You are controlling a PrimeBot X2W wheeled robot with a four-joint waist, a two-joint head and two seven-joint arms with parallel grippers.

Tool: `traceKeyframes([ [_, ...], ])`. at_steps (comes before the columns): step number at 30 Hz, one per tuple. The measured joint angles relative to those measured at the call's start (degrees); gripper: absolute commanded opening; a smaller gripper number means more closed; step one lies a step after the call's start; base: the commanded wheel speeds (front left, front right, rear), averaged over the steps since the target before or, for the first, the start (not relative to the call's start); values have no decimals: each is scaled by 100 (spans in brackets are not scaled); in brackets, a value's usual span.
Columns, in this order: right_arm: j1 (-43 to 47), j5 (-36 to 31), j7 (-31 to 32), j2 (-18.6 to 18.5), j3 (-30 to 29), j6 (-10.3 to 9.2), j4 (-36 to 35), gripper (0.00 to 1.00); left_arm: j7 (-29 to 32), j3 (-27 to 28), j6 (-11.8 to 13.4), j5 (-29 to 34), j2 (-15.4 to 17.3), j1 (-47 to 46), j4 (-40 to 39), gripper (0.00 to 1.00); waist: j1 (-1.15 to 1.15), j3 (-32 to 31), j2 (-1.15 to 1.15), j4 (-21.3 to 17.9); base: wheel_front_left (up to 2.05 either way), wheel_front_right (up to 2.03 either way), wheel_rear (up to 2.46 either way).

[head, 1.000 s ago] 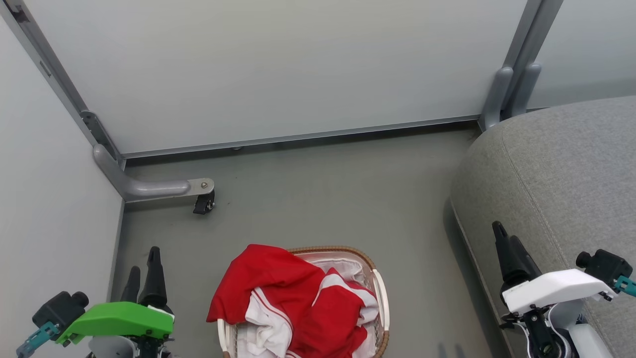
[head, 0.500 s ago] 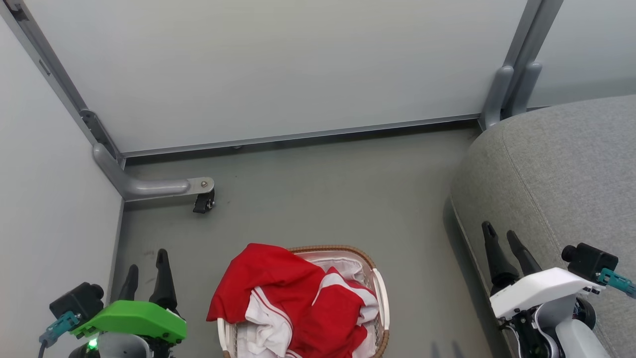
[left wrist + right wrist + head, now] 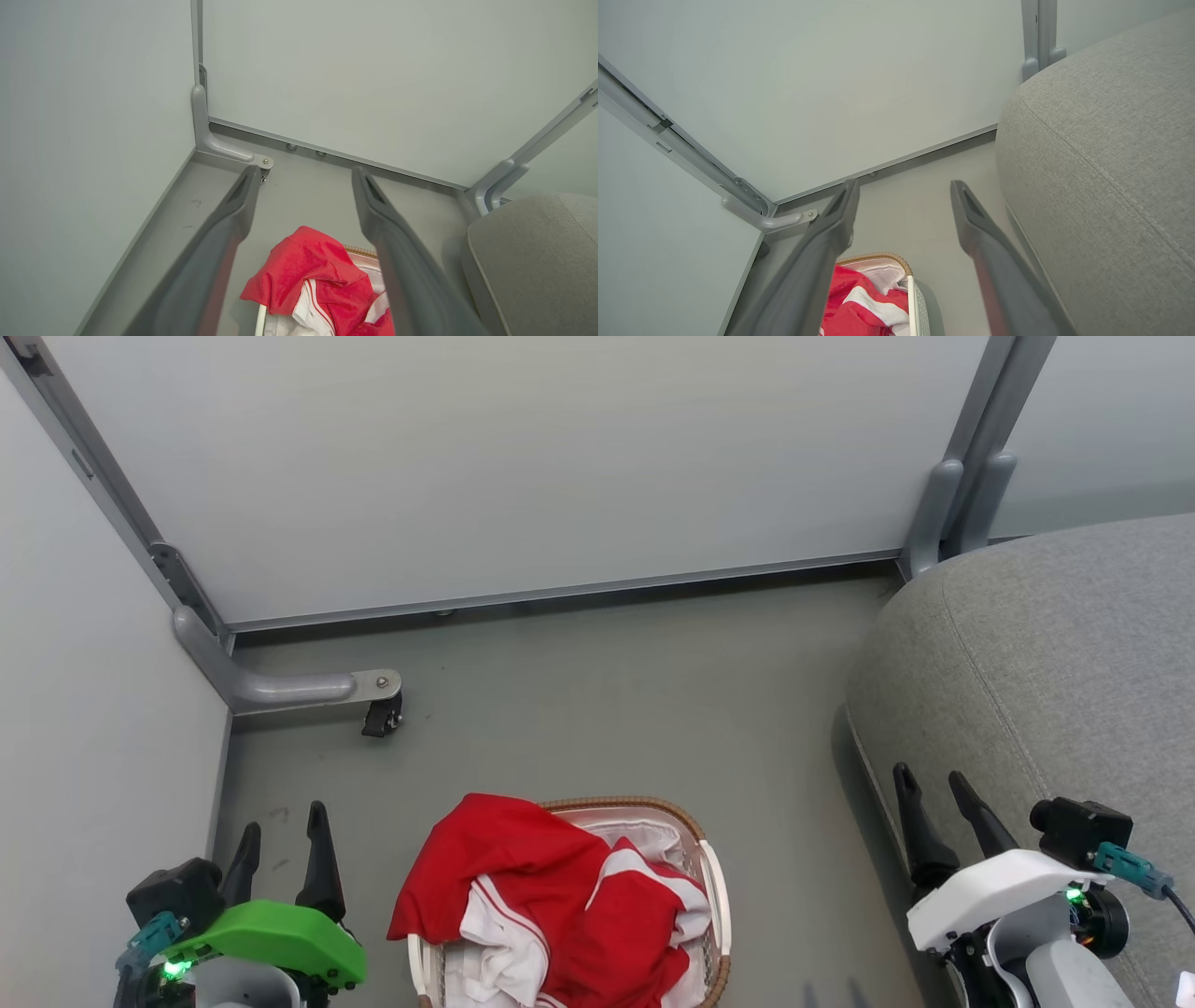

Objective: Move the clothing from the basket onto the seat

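Note:
Red clothing (image 3: pixel 551 901) with white panels is heaped in the white basket (image 3: pixel 717 896) on the floor at the bottom centre of the head view, and one red fold hangs over the basket's left rim. The same clothing (image 3: pixel 310 273) (image 3: pixel 859 303) appears low between the fingers in both wrist views. The grey seat (image 3: pixel 1055 672) (image 3: pixel 1106 154) (image 3: pixel 532 252) fills the right side. My left gripper (image 3: pixel 285 817) is open and empty, left of the basket. Open and empty too, my right gripper (image 3: pixel 929 779) is in front of the seat's edge, right of the basket.
Pale partition panels close the back and left, joined by grey metal posts. A grey foot with a small black castor (image 3: pixel 381 717) juts onto the floor at the left. Bare grey floor (image 3: pixel 607 709) lies between the basket, the panels and the seat.
Both grippers have turned so their fingers stand side by side. The left one shifted right and lower, the right one left and lower. The clothing and basket have not moved.

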Motion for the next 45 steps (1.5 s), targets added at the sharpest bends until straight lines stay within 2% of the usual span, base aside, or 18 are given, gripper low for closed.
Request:
traceKeyframes([
  [31, -18, -1850, -411, 60, 108, 1, 108, 100, -412, -38, 114, 1635, 32, 102, -198, 100, 0, 199, 0, -68, 0, 0, 0],
  [38, -325, -2154, -494, 86, 46, 2, -73, 100, -489, -36, -35, 1956, 4, -135, -153, 100, 0, 590, 0, -137, 0, 0, 0],
  [45, -720, -2515, -572, 108, 113, 3, -365, 100, -579, -22, -261, 2262, -48, -664, 77, 100, 0, 1249, 0, -260, 0, 0, 0],
])
